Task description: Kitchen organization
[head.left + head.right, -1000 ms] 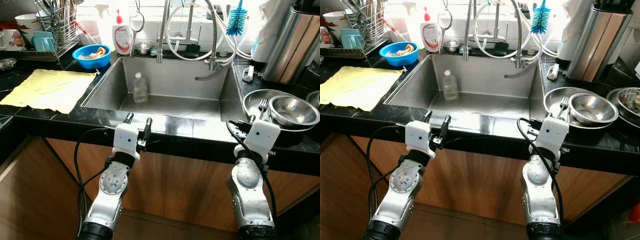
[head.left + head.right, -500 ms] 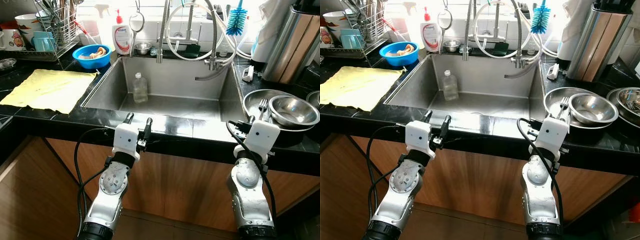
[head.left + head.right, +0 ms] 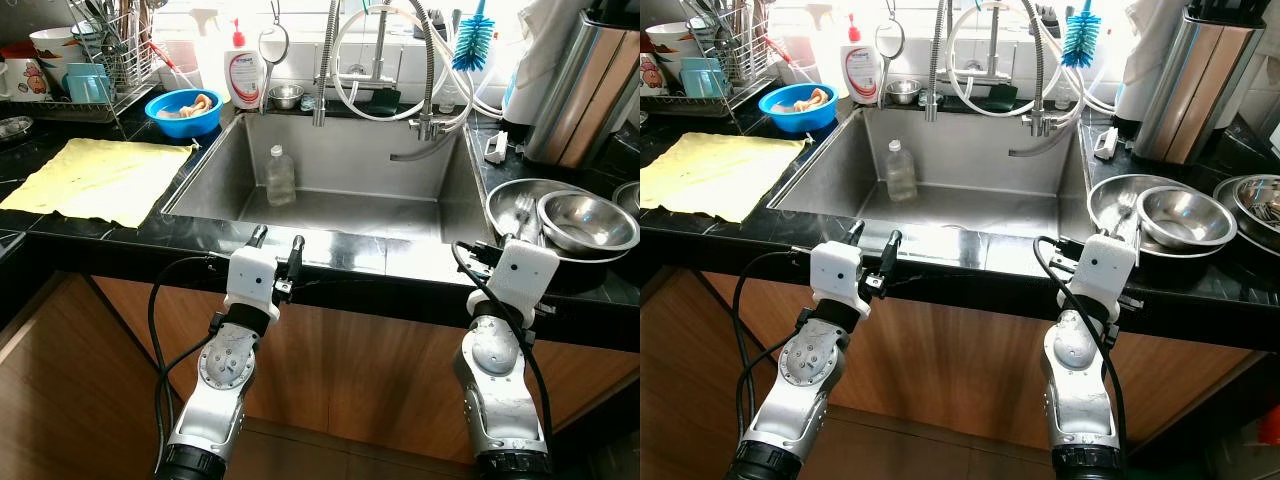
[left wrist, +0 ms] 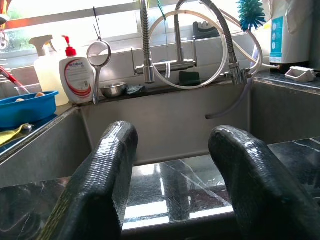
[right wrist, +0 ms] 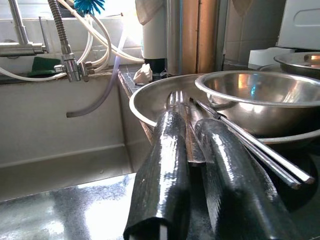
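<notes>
Right wrist view: a steel fork leans on the near rim of the wide steel bowl at the counter's right front edge, handle toward the robot, tines up toward the back wall; thin, rigid, light and slick, so best taken mid-handle. The right gripper has its fingers closed narrowly around that handle. The left gripper hovers spread open and empty over the sink's front edge.

Bottle in sink — bowls right

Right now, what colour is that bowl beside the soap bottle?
Bright blue; the bowl shows best in the left eye view.
</notes>
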{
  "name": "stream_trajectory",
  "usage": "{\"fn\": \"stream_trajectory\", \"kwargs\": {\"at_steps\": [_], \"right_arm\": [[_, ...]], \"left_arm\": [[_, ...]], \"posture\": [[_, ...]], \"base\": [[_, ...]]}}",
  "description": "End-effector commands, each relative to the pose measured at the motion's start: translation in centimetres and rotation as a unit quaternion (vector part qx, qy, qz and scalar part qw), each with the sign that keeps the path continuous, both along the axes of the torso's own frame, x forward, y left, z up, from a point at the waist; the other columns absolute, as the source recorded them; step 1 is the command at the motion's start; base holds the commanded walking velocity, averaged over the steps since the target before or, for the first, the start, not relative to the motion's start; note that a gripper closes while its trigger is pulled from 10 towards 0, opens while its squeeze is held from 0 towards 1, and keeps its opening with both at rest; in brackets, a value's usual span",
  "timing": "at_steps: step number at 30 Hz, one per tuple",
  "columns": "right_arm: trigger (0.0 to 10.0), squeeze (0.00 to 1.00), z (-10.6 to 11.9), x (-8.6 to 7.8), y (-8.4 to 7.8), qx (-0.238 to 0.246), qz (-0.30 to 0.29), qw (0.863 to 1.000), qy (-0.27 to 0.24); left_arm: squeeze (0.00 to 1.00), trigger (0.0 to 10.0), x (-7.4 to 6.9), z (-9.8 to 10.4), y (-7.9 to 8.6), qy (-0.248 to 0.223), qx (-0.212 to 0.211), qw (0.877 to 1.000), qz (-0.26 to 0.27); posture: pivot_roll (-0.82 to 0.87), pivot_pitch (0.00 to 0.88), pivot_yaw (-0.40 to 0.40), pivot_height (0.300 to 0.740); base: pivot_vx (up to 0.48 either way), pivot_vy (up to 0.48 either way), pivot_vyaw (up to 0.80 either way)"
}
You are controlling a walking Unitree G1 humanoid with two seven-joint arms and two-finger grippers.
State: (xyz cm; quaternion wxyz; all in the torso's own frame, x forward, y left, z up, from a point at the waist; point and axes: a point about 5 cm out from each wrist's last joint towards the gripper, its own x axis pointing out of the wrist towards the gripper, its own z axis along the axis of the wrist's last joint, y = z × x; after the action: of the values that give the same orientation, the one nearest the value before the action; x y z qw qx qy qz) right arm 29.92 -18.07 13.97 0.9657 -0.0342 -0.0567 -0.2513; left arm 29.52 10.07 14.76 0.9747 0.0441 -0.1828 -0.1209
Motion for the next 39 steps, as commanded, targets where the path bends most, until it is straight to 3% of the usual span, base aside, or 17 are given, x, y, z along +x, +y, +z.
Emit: {"fn": "stream_trajectory", "kwargs": {"at_steps": [1, 9, 16, 18, 19, 21, 22, 23, 25, 29, 31, 35, 39], "right_arm": [[0.0, 0.0, 0.3, 0.4, 0.4, 0.001, 0.009, 1.0, -0.001], [0.0, 0.0, 1.0, 0.5, 0.6, -0.008, 0.014, 1.0, -0.02], [0.0, 0.0, 2.9, 0.7, 1.5, -0.054, 0.037, 0.996, -0.06], [6.2, 0.0, 3.2, 0.8, 1.8, -0.067, 0.045, 0.995, -0.066], [10.0, 0.0, 3.4, 0.9, 2.2, -0.073, 0.06, 0.993, -0.07], [10.0, 0.0, 3.5, 1.1, 2.4, -0.07, 0.073, 0.992, -0.069], [10.0, 0.0, 3.7, 1.8, 3.1, -0.062, 0.119, 0.989, -0.061], [10.0, 0.0, 3.7, 1.8, 3.1, -0.062, 0.119, 0.989, -0.061], [10.0, 0.0, 4.4, 2.9, 4.0, -0.079, 0.178, 0.98, -0.05], [10.0, 0.0, 5.1, 4.2, 4.1, -0.063, 0.21, 0.975, -0.04], [10.0, 0.0, 4.6, 5.2, 4.3, -0.055, 0.226, 0.973, 0.0], [10.0, 0.0, 3.6, 6.7, 5.4, 0.007, 0.267, 0.962, 0.05], [10.0, 0.0, 3.5, 7.2, 6.3, 0.007, 0.296, 0.953, 0.065]], "left_arm": [[0.0, 10.0, 0.0, 0.0, -0.1, -0.001, 0.009, 1.0, -0.001], [0.0, 10.0, 0.1, 0.0, -0.1, -0.002, 0.009, 1.0, -0.001], [0.0, 10.0, 0.1, 0.1, -0.1, -0.002, 0.009, 1.0, -0.001], [0.0, 10.0, 0.1, 0.0, -0.1, -0.003, 0.008, 1.0, 0.0], [0.0, 10.0, 0.1, 0.1, -0.1, -0.003, 0.008, 1.0, 0.0], [0.0, 10.0, 0.1, 0.1, -0.1, -0.003, 0.008, 1.0, 0.0], [0.0, 10.0, 0.1, 0.0, -0.1, -0.003, 0.008, 1.0, 0.0], [0.0, 10.0, 0.1, 0.0, -0.1, -0.003, 0.008, 1.0, 0.0], [0.0, 10.0, 0.2, 0.0, -0.2, -0.002, 0.009, 1.0, -0.001], [0.0, 10.0, 0.3, 0.0, -0.4, -0.002, 0.01, 1.0, -0.004], [0.0, 10.0, 0.4, 0.0, -0.5, -0.001, 0.01, 1.0, -0.005], [0.0, 10.0, 0.4, 0.0, -0.6, -0.003, 0.01, 1.0, -0.005], [0.0, 10.0, 0.5, 0.0, -0.5, -0.003, 0.012, 1.0, -0.004]], "posture": [[-0.09, 0.0, 0.031, 0.74], [-0.1, 0.0, 0.034, 0.74], [-0.09, 0.0, 0.032, 0.74], [-0.09, 0.0, 0.031, 0.74], [-0.09, 0.0, 0.031, 0.74], [-0.09, 0.0, 0.03, 0.74], [-0.09, 0.0, 0.03, 0.74], [-0.09, 0.0, 0.03, 0.74], [-0.1, 0.0, 0.032, 0.74], [-0.11, 0.0, 0.03, 0.74], [-0.1, 0.0, 0.027, 0.74], [-0.09, 0.0, 0.019, 0.74], [-0.09, 0.0, 0.017, 0.74]], "base": [[0.0, 0.0, 0.0], [0.0, 0.0, 0.0], [0.0, 0.0, 0.0], [0.0, 0.0, 0.0], [0.0, 0.0, 0.0], [0.0, 0.0, 0.0], [0.0, 0.0, 0.0], [0.0, 0.0, 0.0], [0.0, 0.0, 0.0], [0.0, 0.0, 0.0], [0.0, 0.0, 0.0], [0.0, 0.0, 0.0], [0.0, 0.0, 0.0]]}}
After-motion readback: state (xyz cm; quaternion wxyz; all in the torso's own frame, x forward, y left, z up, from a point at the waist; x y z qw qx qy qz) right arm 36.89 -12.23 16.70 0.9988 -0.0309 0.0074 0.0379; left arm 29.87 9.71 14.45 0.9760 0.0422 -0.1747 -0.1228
